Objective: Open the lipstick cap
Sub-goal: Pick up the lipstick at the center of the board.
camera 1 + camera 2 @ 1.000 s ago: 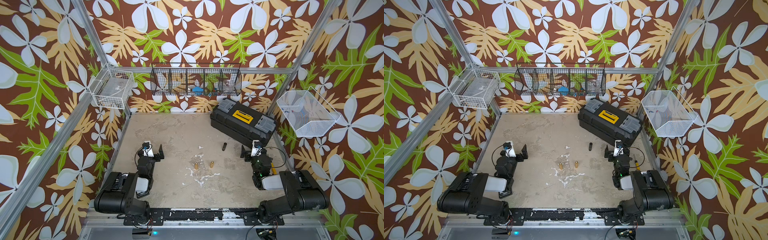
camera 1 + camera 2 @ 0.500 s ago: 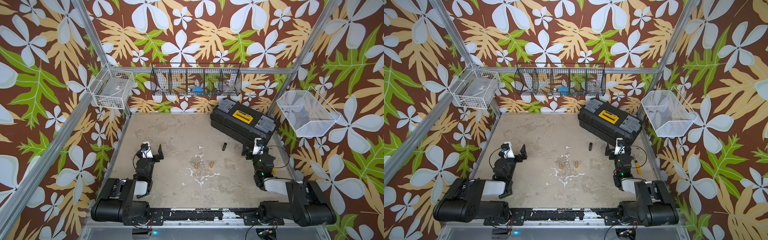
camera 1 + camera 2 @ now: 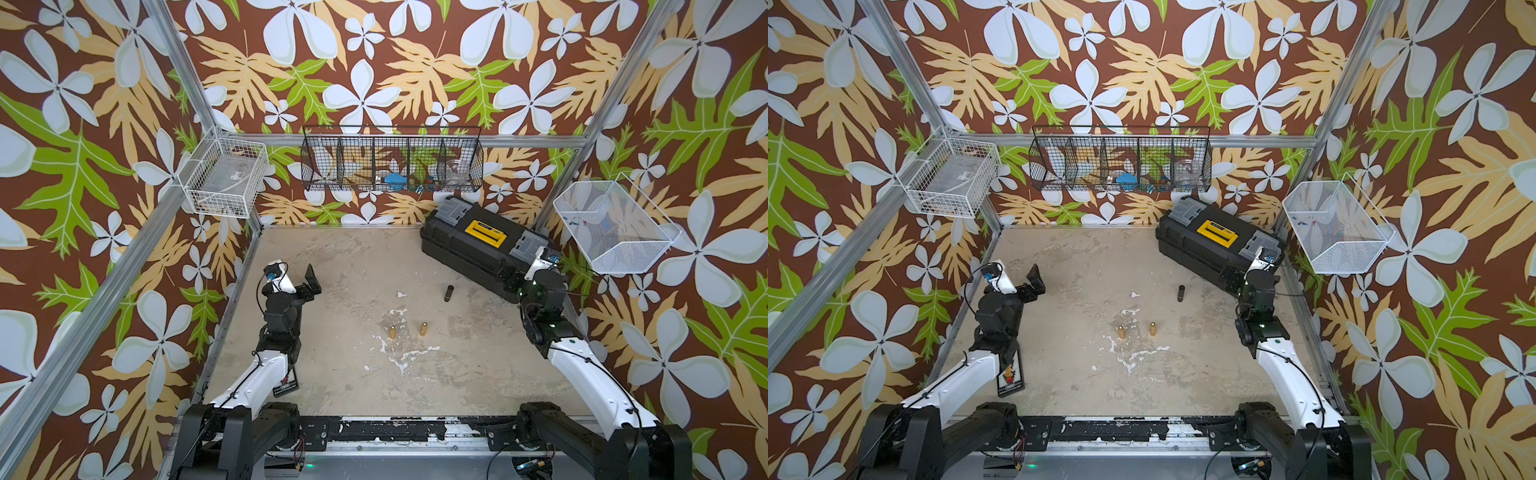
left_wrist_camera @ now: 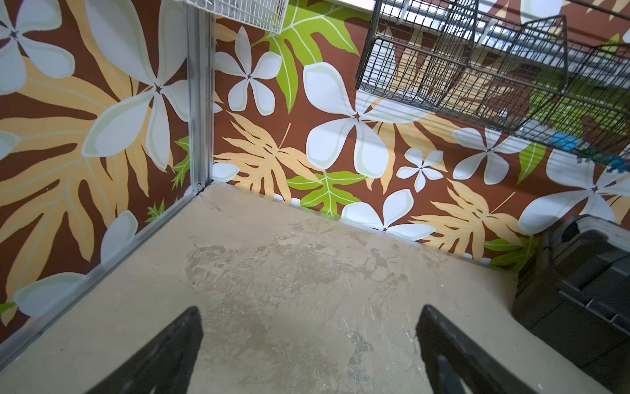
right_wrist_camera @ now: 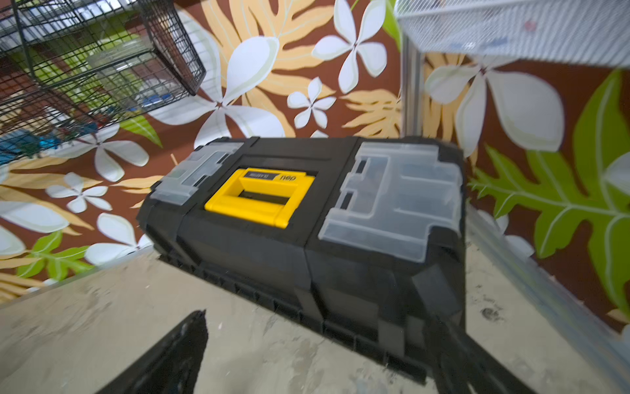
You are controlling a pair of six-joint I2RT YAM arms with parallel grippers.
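A small dark tube [image 3: 448, 293] [image 3: 1181, 293], which looks like the lipstick with its cap on, sits on the beige floor just in front of the black toolbox [image 3: 478, 245]. Two small gold tubes [image 3: 392, 331] [image 3: 424, 328] stand nearer the middle. My left gripper [image 3: 308, 281] [image 4: 311, 308] is open over bare floor at the left, far from all three. My right gripper [image 3: 512, 282] [image 5: 317, 317] is open in the air short of the toolbox's near right corner, right of the dark tube. Neither wrist view shows the tubes.
The toolbox [image 5: 306, 218] with a yellow handle [image 5: 259, 196] fills the back right. A black wire rack [image 3: 392, 164] hangs on the back wall, white wire baskets [image 3: 226, 180] [image 3: 611, 226] on the side walls. A dark card [image 3: 286, 380] lies under the left arm.
Both arms have unfolded and reached higher. The right gripper mainly rose; its wrist view is blurred. The left gripper shifted slightly back. Both stayed open.
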